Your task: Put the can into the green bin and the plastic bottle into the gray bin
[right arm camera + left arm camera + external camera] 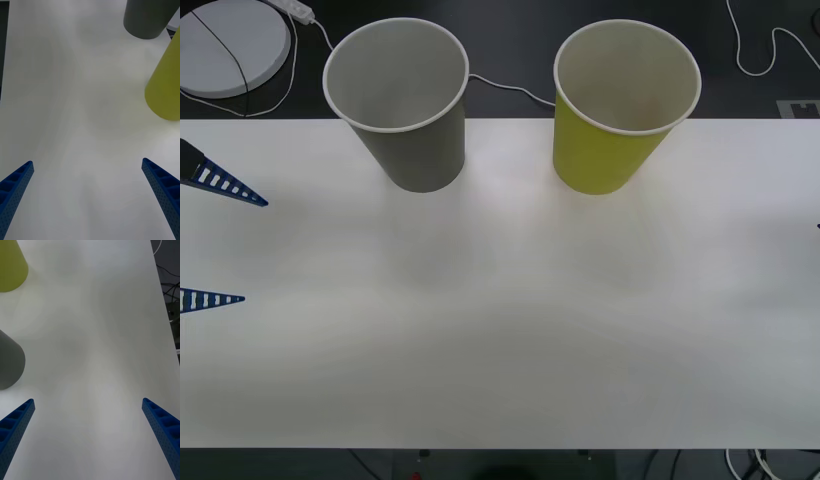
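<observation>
Gray bin (412, 110); green bin (617, 115); tapered cups.

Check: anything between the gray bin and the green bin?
Nothing. Front view shows bare white table between the gray bin and the green bin.

Overhead front, two low wrist views

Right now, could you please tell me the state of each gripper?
Left gripper: open, holding nothing, at the table's left edge.
Right gripper: open, holding nothing.
</observation>
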You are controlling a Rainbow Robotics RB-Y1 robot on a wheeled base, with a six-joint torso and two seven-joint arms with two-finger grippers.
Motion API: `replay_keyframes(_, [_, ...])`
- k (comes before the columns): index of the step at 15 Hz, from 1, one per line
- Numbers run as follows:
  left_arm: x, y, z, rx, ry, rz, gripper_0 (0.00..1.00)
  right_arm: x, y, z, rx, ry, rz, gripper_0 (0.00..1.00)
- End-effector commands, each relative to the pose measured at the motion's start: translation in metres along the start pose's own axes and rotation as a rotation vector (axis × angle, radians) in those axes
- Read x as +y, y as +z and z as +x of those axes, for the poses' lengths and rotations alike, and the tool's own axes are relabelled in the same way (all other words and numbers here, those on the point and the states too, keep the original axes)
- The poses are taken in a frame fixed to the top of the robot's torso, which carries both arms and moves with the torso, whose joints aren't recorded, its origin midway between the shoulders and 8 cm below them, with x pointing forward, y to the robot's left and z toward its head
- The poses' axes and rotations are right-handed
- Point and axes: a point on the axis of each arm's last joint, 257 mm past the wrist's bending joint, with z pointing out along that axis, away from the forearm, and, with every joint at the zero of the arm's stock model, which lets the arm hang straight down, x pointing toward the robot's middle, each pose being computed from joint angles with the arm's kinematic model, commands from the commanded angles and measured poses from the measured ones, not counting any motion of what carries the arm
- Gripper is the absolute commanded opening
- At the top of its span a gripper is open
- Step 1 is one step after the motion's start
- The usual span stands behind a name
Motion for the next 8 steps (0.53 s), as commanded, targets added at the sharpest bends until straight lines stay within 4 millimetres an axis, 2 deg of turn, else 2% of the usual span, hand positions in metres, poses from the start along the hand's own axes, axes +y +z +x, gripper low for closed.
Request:
replay_keyframes(1, [0.0,0.0,0.0,0.0,0.0,0.0,1.0,0.0012,0.0029,-0.0014,-0.017,-0.014,0.007,1.0])
replay_keyframes(8, [0.0,0.0,0.0,0.0,0.0,0.0,1.0,0.0016,0.0044,-0.0037,-0.031,-0.015,0.01,1.0])
